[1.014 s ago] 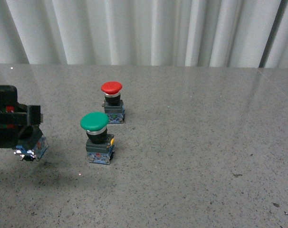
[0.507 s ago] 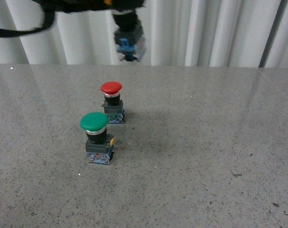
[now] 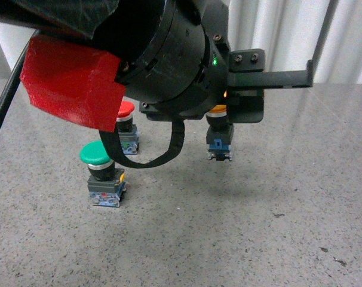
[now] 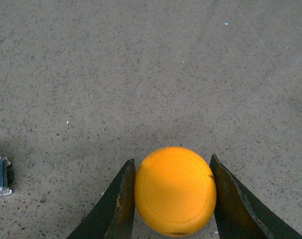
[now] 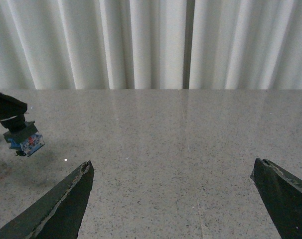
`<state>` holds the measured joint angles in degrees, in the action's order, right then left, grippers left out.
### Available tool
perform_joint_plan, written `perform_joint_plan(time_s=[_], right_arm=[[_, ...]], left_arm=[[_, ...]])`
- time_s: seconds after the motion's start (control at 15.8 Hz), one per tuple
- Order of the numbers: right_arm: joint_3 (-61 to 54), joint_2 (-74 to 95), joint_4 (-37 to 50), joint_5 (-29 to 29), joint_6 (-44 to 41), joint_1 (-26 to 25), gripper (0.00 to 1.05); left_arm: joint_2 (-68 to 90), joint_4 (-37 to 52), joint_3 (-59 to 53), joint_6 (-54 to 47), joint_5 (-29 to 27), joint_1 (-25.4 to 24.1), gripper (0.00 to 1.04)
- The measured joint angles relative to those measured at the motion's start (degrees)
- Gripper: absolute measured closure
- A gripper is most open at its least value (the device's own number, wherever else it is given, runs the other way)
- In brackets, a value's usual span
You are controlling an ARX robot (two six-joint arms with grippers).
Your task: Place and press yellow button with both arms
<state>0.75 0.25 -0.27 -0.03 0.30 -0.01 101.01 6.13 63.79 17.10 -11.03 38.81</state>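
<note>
Yellow button is in the air, clamped at the cap by the left gripper, blue base pointing down, clear of the table. A faint shadow lies on the surface under it. In the left wrist view the round yellow cap sits tight between both fingers, touching each side, so the fingers are clenched on the button. In the right wrist view only the button's base shows, a bit tilted, hanging above the table.

Right gripper has its fingers spread wide, nothing between them, and is well apart from the yellow button.

In the front view the left arm's bulky black wrist fills the upper left. It carries a red block, with a black cable loop hanging below.

Green button stands upright on the table, left of the held button and nearer the camera. Red button stands behind the green one, partly hidden by the red block. Both are apart from the yellow button.

At the edge of the left wrist view is part of another button's base; can't tell which.

White curtain behind the table.
</note>
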Motion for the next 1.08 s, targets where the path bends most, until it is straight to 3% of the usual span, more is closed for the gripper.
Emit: perform_joint_plan(time_s=[0.32,0.7,0.89,1.08], right_arm=[[0.00,0.00,0.00,0.00,0.00,0.00,0.06],[0.00,0.00,0.00,0.00,0.00,0.00,0.06],[0.00,0.00,0.00,0.00,0.00,0.00,0.06],[0.00,0.00,0.00,0.00,0.00,0.00,0.06]], left_arm=[[4.04,-2.54,0.20,6.97,-2.93,0.44,0.70],[3.43,-1.20,0.35,7.78,-2.40,0.24,0.06],[-2.47,1.31,-0.74,3.32,-5.07,-2.43,0.07],[-12.66,4.13,-6.16,-4.35,-10.40,-9.01,0.07]])
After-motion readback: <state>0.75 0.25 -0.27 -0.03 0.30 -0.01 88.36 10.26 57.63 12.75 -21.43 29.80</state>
